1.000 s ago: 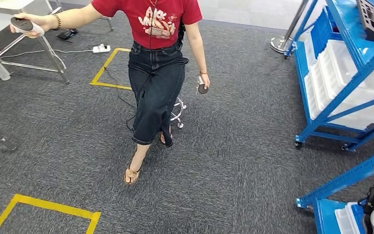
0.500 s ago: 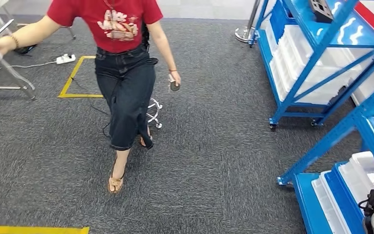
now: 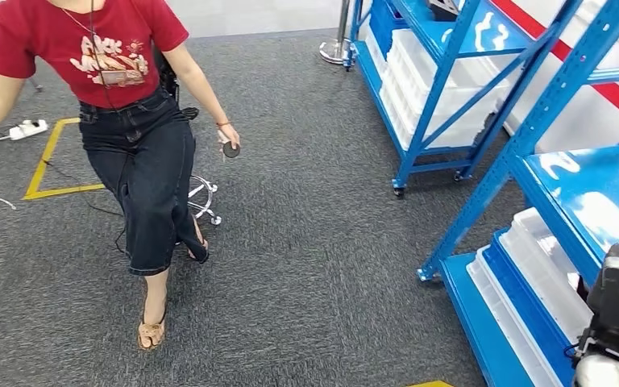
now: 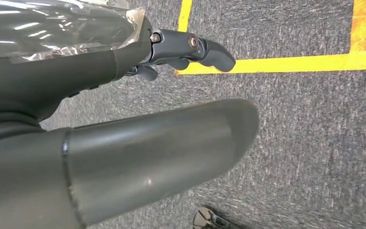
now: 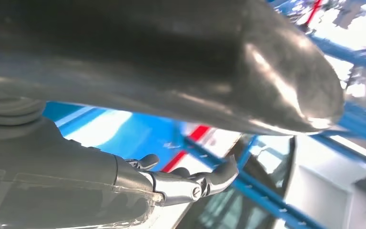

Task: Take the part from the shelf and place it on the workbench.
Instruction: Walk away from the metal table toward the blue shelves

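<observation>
Whole view has swung right: blue shelf [image 3: 483, 105] now nearer. Left hand [image 4: 124, 124] and right hand [image 5: 181, 143] hang with fingers spread, empty. Part not made out; approach underway.

Grey carpet [image 3: 322, 266] is stretching across the whole floor, with yellow tape [image 3: 44, 165] marking out a square on it at the left. A white power strip [image 3: 28, 128] is lying beside that square. Two blue shelf racks are standing on the carpet at the right: the far rack [image 3: 443, 72] is carrying white bins [image 3: 427, 76] on its lower levels, and the near rack [image 3: 532, 129] is holding more white bins [image 3: 532, 266] low down.
</observation>
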Robot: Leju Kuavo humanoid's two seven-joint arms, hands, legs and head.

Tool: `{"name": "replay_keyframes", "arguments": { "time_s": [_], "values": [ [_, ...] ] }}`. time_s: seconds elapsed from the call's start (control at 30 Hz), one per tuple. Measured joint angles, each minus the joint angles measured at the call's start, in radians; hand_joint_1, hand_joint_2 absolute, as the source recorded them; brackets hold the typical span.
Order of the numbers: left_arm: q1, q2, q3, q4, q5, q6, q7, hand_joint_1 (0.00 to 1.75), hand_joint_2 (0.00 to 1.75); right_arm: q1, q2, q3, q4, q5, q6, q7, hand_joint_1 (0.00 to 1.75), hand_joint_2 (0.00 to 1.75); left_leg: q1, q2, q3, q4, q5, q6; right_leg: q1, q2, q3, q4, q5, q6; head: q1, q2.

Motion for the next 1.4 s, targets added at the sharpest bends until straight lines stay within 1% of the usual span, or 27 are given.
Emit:
{"name": "replay_keyframes", "arguments": {
  "time_s": [0.07,0.13,0.2,0.27,0.3,0.33,0.43,0.5,0.57,0.63,0.73,0.8,0.83,0.87,0.9,0.93,0.97,1.0,1.07,1.1,1.13,1.2,1.23,1.27,1.33,1.37,1.4],
  "values": [
    [-0.003,-0.002,0.0,0.0,0.003,0.002,0.0,0.0,0.0,-0.002,0.027,-0.013,0.05,0.02,-0.008,-0.008,0.0,0.0,-0.004,0.026,0.001,-0.005,0.005,0.012,-0.003,0.011,-0.01,-0.002,0.005,0.012,0.0,0.0],
    [-0.006,-0.004,0.001,0.0,0.004,0.002,0.0,0.0,0.0,-0.013,0.056,-0.032,0.118,0.044,-0.021,-0.017,0.0,0.0,-0.005,0.052,0.003,-0.012,0.013,0.028,-0.001,-0.034,-0.034,0.032,-0.011,0.015,0.003,0.0],
    [-0.004,-0.004,0.001,0.0,0.005,0.002,-0.001,0.0,0.0,-0.028,0.083,-0.051,0.188,0.059,-0.034,-0.034,0.0,0.0,-0.007,0.079,0.002,-0.016,0.015,0.038,0.001,-0.094,-0.092,0.146,-0.062,0.008,0.006,0.0],
    [-0.001,-0.004,0.001,0.0,0.006,0.002,-0.002,0.0,0.0,-0.035,0.105,-0.074,0.247,0.062,-0.038,-0.05,0.0,0.0,-0.011,0.107,0.0,-0.016,0.014,0.041,-0.002,-0.111,-0.152,0.27,-0.106,0.009,0.007,0.0],
    [0.0,-0.005,0.001,0.0,0.007,0.002,-0.002,0.0,0.0,-0.035,0.115,-0.086,0.271,0.065,-0.038,-0.056,0.0,0.0,-0.012,0.12,-0.001,-0.016,0.013,0.04,-0.004,-0.114,-0.158,0.287,-0.107,0.015,0.007,0.0],
    [0.0,-0.005,0.001,0.0,0.007,0.002,-0.002,0.0,0.0,-0.036,0.122,-0.097,0.291,0.068,-0.038,-0.059,0.0,0.0,-0.013,0.133,0.0,-0.016,0.012,0.039,-0.005,-0.118,-0.143,0.263,-0.095,0.023,0.007,0.0],
    [0.0,-0.007,0.002,-0.001,0.007,0.003,-0.002,0.0,0.0,-0.044,0.137,-0.131,0.334,0.078,-0.038,-0.056,0.0,0.0,-0.015,0.166,0.009,-0.015,0.003,0.027,-0.004,-0.172,-0.028,0.057,-0.032,0.037,0.007,0.0],
    [0.001,-0.008,0.002,-0.001,0.006,0.004,-0.001,0.0,0.0,-0.052,0.143,-0.163,0.378,0.097,-0.048,-0.064,0.0,0.0,-0.019,0.185,0.018,-0.016,-0.004,0.015,0.005,-0.19,0.004,0.0,-0.017,0.026,0.005,0.0],
    [-0.001,-0.012,0.004,-0.001,0.003,0.005,0.0,0.0,0.0,-0.064,0.137,-0.201,0.443,0.133,-0.076,-0.09,0.0,0.0,-0.014,0.199,0.027,-0.018,-0.009,0.004,0.008,-0.166,0.008,-0.004,-0.013,0.011,0.002,0.0],
    [-0.002,-0.017,0.004,0.0,0.0,0.005,0.0,0.0,0.0,-0.086,0.127,-0.241,0.525,0.175,-0.117,-0.12,0.0,0.0,-0.004,0.164,0.026,0.007,-0.033,-0.006,0.003,-0.146,0.018,-0.015,-0.008,-0.007,0.0,0.0],
    [0.002,-0.019,0.006,0.0,-0.001,0.008,0.002,0.0,0.0,-0.133,0.117,-0.274,0.66,0.244,-0.188,-0.151,0.0,0.0,0.002,0.084,-0.049,0.18,-0.131,-0.008,0.003,-0.119,0.026,-0.023,-0.003,-0.03,-0.004,0.0],
    [0.007,-0.019,0.007,0.0,-0.001,0.011,0.003,0.0,0.0,-0.158,0.109,-0.289,0.756,0.284,-0.231,-0.148,0.0,0.0,0.01,0.075,-0.091,0.268,-0.161,-0.014,0.004,-0.1,0.024,-0.023,-0.003,-0.03,-0.005,0.0],
    [0.011,-0.019,0.007,0.0,-0.001,0.013,0.003,0.0,0.0,-0.171,0.105,-0.298,0.802,0.303,-0.25,-0.137,0.0,0.0,0.021,0.075,-0.086,0.26,-0.149,-0.021,0.003,-0.089,0.024,-0.022,-0.002,-0.028,-0.005,0.0],
    [0.015,-0.02,0.008,0.001,-0.001,0.013,0.003,0.0,0.0,-0.183,0.102,-0.304,0.843,0.322,-0.264,-0.118,0.0,0.0,0.038,0.071,-0.062,0.219,-0.125,-0.033,0.001,-0.077,0.025,-0.02,-0.002,-0.021,-0.005,0.0],
    [0.018,-0.025,0.009,0.002,-0.001,0.014,0.002,0.0,0.0,-0.194,0.099,-0.308,0.879,0.339,-0.274,-0.096,0.0,0.0,0.064,0.051,-0.03,0.166,-0.105,-0.057,0.004,-0.063,0.023,-0.01,-0.003,-0.01,-0.006,0.0],
    [0.019,-0.033,0.01,0.006,-0.001,0.014,0.002,0.0,0.0,-0.204,0.089,-0.309,0.906,0.351,-0.281,-0.074,0.0,0.0,0.086,0.031,-0.007,0.122,-0.092,-0.077,0.006,-0.05,0.015,0.008,-0.007,0.006,-0.011,0.0],
    [0.018,-0.042,0.01,0.011,0.0,0.014,0.002,0.0,0.0,-0.211,0.079,-0.311,0.93,0.359,-0.285,-0.053,0.0,0.0,0.105,0.018,0.007,0.1,-0.09,-0.085,0.01,-0.039,0.006,0.032,-0.01,0.023,-0.012,0.0],
    [0.017,-0.053,0.011,0.016,0.0,0.014,0.002,0.0,0.0,-0.216,0.067,-0.312,0.953,0.362,-0.287,-0.038,0.0,0.0,0.12,0.009,0.012,0.097,-0.097,-0.089,0.013,-0.031,-0.002,0.054,-0.011,0.04,-0.012,0.0],
    [0.013,-0.068,0.014,0.022,0.004,0.014,0.004,0.0,0.0,-0.213,0.054,-0.317,0.996,0.351,-0.286,-0.042,0.0,0.0,0.146,0.027,0.021,0.114,-0.106,-0.076,0.005,-0.025,-0.013,0.075,-0.002,0.067,-0.006,0.0],
    [0.009,-0.069,0.016,0.022,0.004,0.014,0.006,0.0,0.0,-0.203,0.061,-0.321,1.016,0.337,-0.283,-0.07,0.0,0.0,0.154,0.036,0.025,0.12,-0.106,-0.075,0.002,-0.038,-0.021,0.089,-0.007,0.071,0.005,0.0],
    [0.005,-0.074,0.018,0.022,0.005,0.015,0.009,0.0,0.0,-0.196,0.062,-0.328,1.029,0.318,-0.278,-0.115,0.0,0.0,0.157,0.047,0.025,0.124,-0.106,-0.081,-0.002,-0.062,-0.04,0.121,-0.026,0.066,0.025,0.0],
    [-0.008,-0.081,0.02,0.022,0.004,0.02,0.018,0.0,0.0,-0.188,0.066,-0.346,1.025,0.277,-0.268,-0.233,0.0,0.0,0.141,0.085,0.017,0.121,-0.097,-0.104,-0.003,-0.118,-0.115,0.251,-0.106,0.031,0.085,0.0],
    [-0.013,-0.089,0.022,0.023,0.004,0.025,0.023,0.0,0.0,-0.186,0.055,-0.356,0.995,0.263,-0.265,-0.286,0.0,0.0,0.13,0.106,0.013,0.112,-0.089,-0.118,0.004,-0.133,-0.155,0.328,-0.147,0.012,0.108,0.0],
    [-0.018,-0.093,0.023,0.023,0.004,0.029,0.028,0.0,0.0,-0.179,0.047,-0.365,0.952,0.257,-0.257,-0.314,0.0,0.0,0.117,0.127,0.009,0.101,-0.078,-0.12,0.023,-0.136,-0.18,0.389,-0.177,-0.005,0.119,0.0],
    [-0.021,-0.096,0.025,0.023,0.005,0.033,0.036,0.0,0.0,-0.15,0.019,-0.387,0.816,0.276,-0.21,-0.269,0.0,0.0,0.085,0.166,0.004,0.084,-0.063,-0.108,0.093,-0.131,-0.162,0.419,-0.187,-0.046,0.123,0.0],
    [-0.02,-0.098,0.025,0.023,0.004,0.034,0.038,0.0,0.0,-0.134,0.006,-0.401,0.73,0.296,-0.174,-0.213,0.0,0.0,0.07,0.186,0.003,0.081,-0.061,-0.101,0.139,-0.133,-0.12,0.376,-0.169,-0.078,0.124,0.0],
    [-0.02,-0.102,0.026,0.024,0.002,0.035,0.041,0.0,0.0,-0.117,-0.011,-0.419,0.64,0.314,-0.143,-0.163,0.0,0.0,0.057,0.205,0.004,0.08,-0.06,-0.097,0.181,-0.138,-0.072,0.314,-0.147,-0.122,0.123,0.0]
  ]
}}
